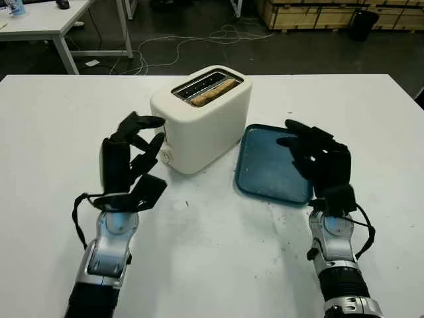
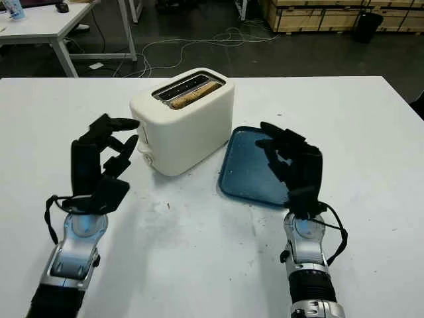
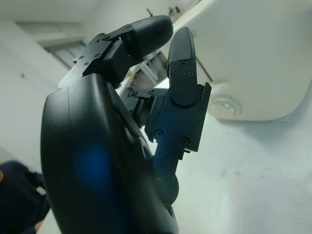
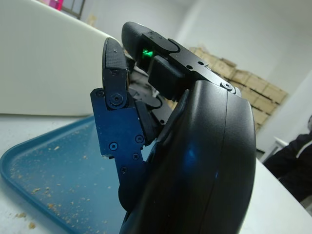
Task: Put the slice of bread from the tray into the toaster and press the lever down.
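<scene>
A slice of bread (image 1: 213, 93) stands in the near slot of the cream toaster (image 1: 205, 122) at the middle of the white table, its top edge about level with the slot. The blue tray (image 1: 265, 173) to the right of the toaster holds only crumbs. My left hand (image 1: 158, 131) is nearly closed and raised beside the toaster's left end, fingertips close to that end and just above the round knob (image 1: 164, 156). The lever is hidden from me. My right hand (image 1: 288, 132) is open and hovers over the tray's right part.
The table's far edge (image 1: 199, 75) runs just behind the toaster. Beyond it are a dark floor with loose cables (image 1: 199, 43), another white table (image 1: 53, 26) at far left and wooden crates (image 1: 318, 13) at the back.
</scene>
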### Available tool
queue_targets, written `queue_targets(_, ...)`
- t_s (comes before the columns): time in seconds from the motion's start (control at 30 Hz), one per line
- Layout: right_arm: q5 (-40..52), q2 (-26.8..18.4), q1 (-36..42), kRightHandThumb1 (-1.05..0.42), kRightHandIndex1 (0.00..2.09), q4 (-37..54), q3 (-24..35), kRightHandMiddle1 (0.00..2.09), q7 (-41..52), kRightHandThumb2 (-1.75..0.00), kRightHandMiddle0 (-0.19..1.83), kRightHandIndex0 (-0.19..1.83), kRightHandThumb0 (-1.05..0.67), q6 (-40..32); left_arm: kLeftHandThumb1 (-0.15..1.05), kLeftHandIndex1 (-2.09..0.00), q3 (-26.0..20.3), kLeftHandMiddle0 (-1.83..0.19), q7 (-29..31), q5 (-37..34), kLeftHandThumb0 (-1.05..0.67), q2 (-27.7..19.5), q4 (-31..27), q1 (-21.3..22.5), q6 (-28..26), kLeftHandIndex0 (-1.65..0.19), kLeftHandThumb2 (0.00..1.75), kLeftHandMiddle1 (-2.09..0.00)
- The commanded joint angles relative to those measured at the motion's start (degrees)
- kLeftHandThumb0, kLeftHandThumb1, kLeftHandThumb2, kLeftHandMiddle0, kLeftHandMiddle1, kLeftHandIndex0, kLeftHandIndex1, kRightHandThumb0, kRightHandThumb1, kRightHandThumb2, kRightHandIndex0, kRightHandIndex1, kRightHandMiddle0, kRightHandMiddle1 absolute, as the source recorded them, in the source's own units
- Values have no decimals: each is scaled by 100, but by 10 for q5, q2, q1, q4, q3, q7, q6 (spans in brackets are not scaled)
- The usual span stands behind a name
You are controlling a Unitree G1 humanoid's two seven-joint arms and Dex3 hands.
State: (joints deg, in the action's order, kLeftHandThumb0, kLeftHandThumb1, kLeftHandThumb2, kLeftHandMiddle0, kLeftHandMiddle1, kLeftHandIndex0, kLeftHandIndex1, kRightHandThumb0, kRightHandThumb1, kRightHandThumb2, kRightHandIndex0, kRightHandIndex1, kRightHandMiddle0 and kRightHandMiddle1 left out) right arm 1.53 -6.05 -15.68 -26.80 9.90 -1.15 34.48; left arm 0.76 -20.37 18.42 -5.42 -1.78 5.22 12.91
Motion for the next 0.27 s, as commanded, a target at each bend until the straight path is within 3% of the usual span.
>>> queue_targets(0.0, 6, 4, -15, -92, 64, -7, 9, 3, -14, -20, 106, 91, -49, 18, 92, -151, -7, -54, -17, -1, -47, 13, -1, -15, 20, -31, 24, -173)
queue_targets(0.1, -5, 13, -15, -92, 62, 2, 11, 3, -39, -18, 110, 96, -51, 18, 92, -171, -14, -60, -33, -6, -45, 33, 4, -30, 28, -25, 26, -174)
queue_targets(0.23, -12, 20, -9, -92, 68, 6, 6, 2, -51, -18, 110, 95, -48, 26, 92, -174, -15, -63, -38, -6, -44, 44, 13, -33, 37, -27, 29, -175)
